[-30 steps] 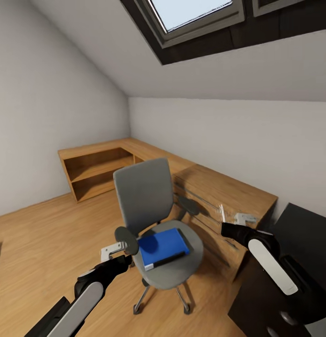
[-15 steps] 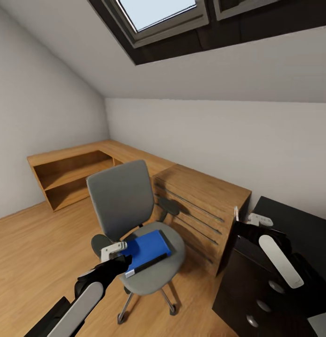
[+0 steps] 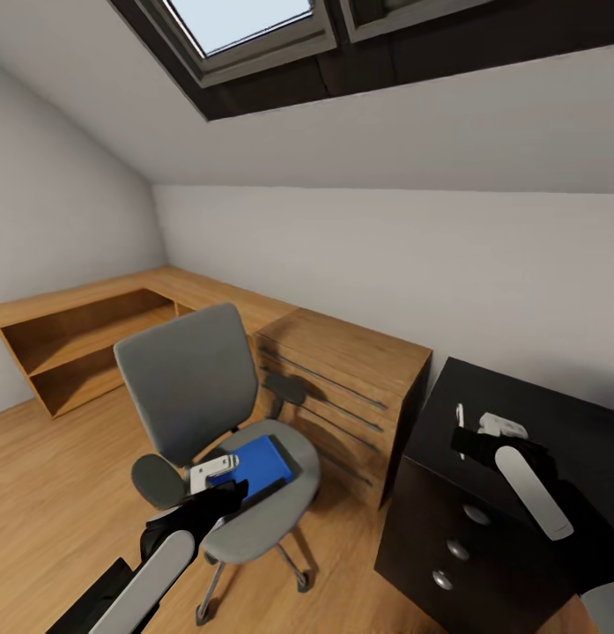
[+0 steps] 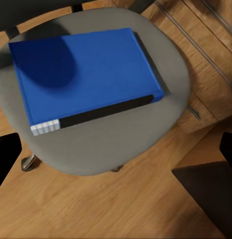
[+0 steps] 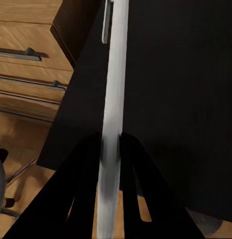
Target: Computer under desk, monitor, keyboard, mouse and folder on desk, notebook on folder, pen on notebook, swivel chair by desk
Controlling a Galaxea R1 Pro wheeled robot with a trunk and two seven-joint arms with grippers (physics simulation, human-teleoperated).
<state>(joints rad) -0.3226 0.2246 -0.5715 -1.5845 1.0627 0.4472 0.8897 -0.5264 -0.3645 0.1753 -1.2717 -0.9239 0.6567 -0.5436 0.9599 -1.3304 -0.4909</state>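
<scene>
Two end effectors: right one (image 5: 111, 144) clamped on thin whitish pen (image 5: 113, 99) over black surface (image 3: 553, 423). Left one (image 3: 214, 469) w/ fingers apart above blue folder (image 4: 86, 74), which lies flat on swivel chair (image 3: 188, 379) seat.

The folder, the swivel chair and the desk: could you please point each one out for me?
folder (image 4: 86, 69), left wrist view, middle of its blue cover.
swivel chair (image 3: 188, 379), head view, centre of the grey backrest.
desk (image 3: 518, 401), head view, bare part of the glossy black top.
</scene>
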